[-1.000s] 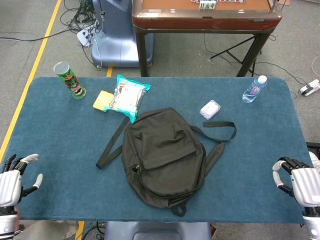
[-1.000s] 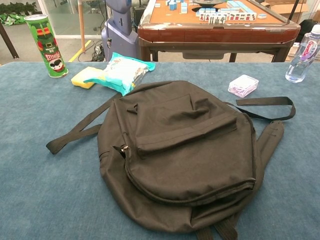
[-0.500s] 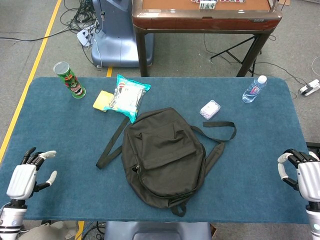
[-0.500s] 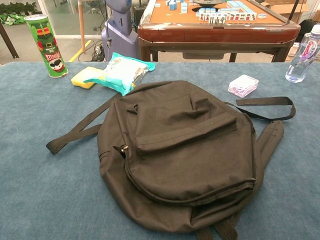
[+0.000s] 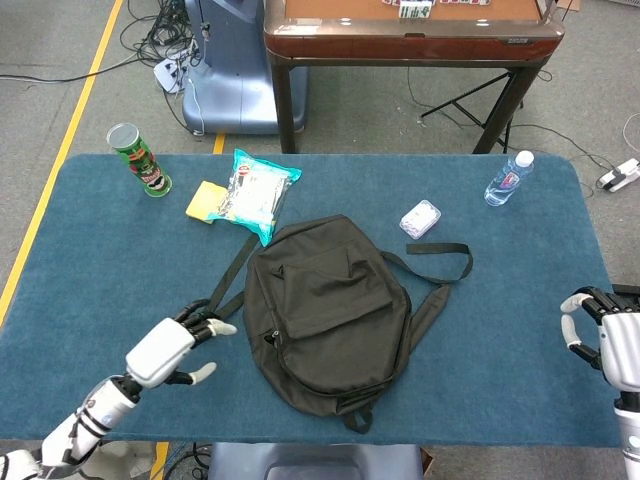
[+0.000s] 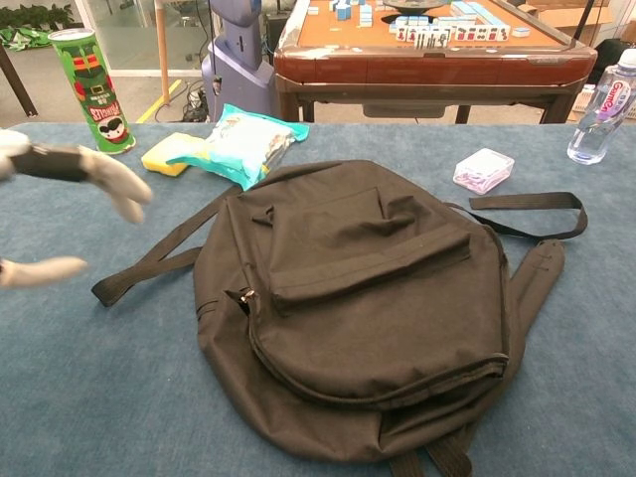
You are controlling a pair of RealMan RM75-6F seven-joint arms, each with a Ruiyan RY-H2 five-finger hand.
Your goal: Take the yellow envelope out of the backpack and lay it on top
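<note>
Two robot hands frame a blue table with a black backpack (image 5: 328, 305) lying flat near its middle, closer to the front edge. Its zippers look closed, and the envelope is not visible; it is presumably still inside. Straps trail out toward the left and right edges. From the front-left corner, the left hand (image 5: 172, 347) reaches across the table, fingers spread apart and holding nothing, its fingertips just beside the end of the left strap and near the bag's left side. In the chest view this hand shows as a pale blur at the left edge. The right hand (image 5: 610, 340) hangs at the front-right corner, well apart from the bag; its fingers curl somewhat with nothing in them, and I cannot tell whether they are apart or closed. Toward the back-left corner stands a green can (image 5: 139, 159), with a teal snack bag (image 5: 256, 193) partly over a yellow sponge (image 5: 206, 201) nearby. A small clear box (image 5: 421, 218) lies behind the bag, and a water bottle (image 5: 508, 179) stands near the back-right corner. The bag is soft cloth and will likely sag and slide when pulled, so one hand may need to pin it while the other works the zipper pull (image 6: 244, 295) on its left side. A paper envelope should be light, thin and bendable, best pinched by an edge.
</note>
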